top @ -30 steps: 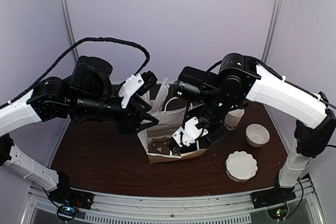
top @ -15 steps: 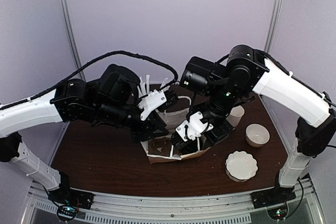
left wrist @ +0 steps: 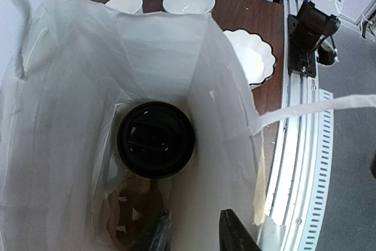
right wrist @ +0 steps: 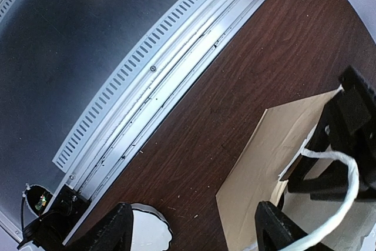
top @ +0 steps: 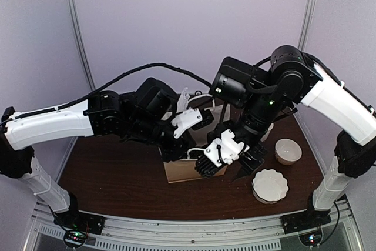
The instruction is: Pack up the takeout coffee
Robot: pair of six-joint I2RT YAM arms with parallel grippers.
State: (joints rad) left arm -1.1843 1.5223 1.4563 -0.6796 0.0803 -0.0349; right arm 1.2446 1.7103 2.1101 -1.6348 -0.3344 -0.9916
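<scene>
Locates coffee [left wrist: 155, 139] upright on floor of bag [left wrist: 158, 45]. Shows left pincer [left wrist: 197, 236] narrowly parted at bag's mouth, paper between fingers; cannot tell whether gripping. Shows right pincer [right wrist: 194, 233] spread wide, empty, just outside bag.

The dark table [top: 117, 174] bears a bag [top: 182, 171], bowl [top: 288, 151] and plate [top: 270, 185].

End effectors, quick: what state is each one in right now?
Left end effector: open, empty, over the white-lined paper bag containing the black-lidded takeout cup.
Right end effector: open, holding nothing.
</scene>
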